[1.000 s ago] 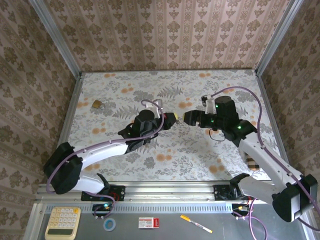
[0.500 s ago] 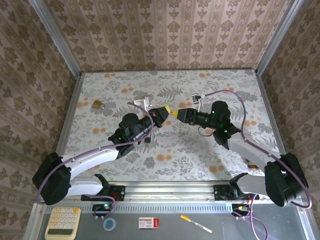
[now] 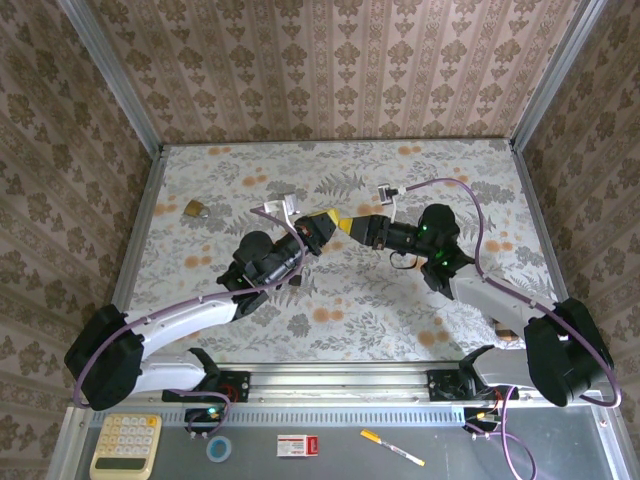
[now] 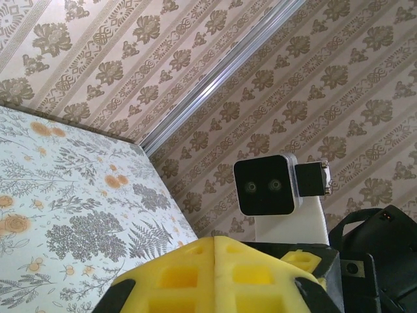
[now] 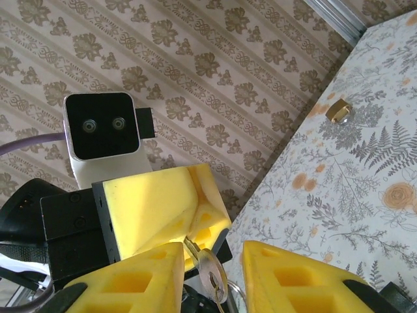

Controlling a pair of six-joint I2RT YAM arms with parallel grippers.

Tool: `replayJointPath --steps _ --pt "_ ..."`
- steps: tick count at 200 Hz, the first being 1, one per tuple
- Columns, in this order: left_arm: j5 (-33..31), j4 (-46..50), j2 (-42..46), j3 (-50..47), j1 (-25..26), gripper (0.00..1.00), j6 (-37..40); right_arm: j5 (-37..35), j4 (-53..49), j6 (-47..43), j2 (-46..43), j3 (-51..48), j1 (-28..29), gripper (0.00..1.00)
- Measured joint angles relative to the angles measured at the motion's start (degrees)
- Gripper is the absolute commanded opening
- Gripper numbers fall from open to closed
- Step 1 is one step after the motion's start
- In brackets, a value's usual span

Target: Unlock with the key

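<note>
The two arms meet nose to nose over the middle of the flowered table (image 3: 400, 300). The left gripper (image 3: 328, 220) is clenched tight, its yellow pads (image 5: 163, 205) pressed together. From the right wrist view, the key (image 5: 210, 268) sticks out from between those pads, with its silvery metal part on show. The head is clear of the grip, so I can make it out.

The right gripper (image 3: 351, 227) faces it with its jaws standing apart. One yellow finger (image 5: 130, 277) sits on each side of the key, and there is a little gap on both sides. I can't say for sure that either finger touches the metal.

Each arm fills the other's outlook. The white camera block on the left wrist (image 5: 104, 134) looms just above the clenched pads, and the right wrist's camera (image 4: 267, 186) stares back the same way.

The brass padlock (image 3: 196, 208) lies well apart from all this, on the table near its far left corner, with nothing around it.

Patterned wallpaper closes in the table on three sides. On the grey ledge in front of the arm bases lie a cream calculator (image 3: 125, 445), a small roll of tape (image 3: 220, 448), a red-and-white box (image 3: 297, 445) and a marker (image 3: 392, 447).
</note>
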State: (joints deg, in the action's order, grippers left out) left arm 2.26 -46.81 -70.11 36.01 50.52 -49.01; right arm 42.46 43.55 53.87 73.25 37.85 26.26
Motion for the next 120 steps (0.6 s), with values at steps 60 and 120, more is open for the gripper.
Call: replayJointPath --steps 60,120 --pt "-0.2 -0.5 -0.3 0.0 0.0 0.00 0.0 0.3 0.0 0.2 0.5 0.0 0.7 0.18" --pt "-1.6 -2.2 -1.2 -0.1 0.0 0.00 -0.2 0.5 0.7 0.4 0.6 0.0 0.5 0.00"
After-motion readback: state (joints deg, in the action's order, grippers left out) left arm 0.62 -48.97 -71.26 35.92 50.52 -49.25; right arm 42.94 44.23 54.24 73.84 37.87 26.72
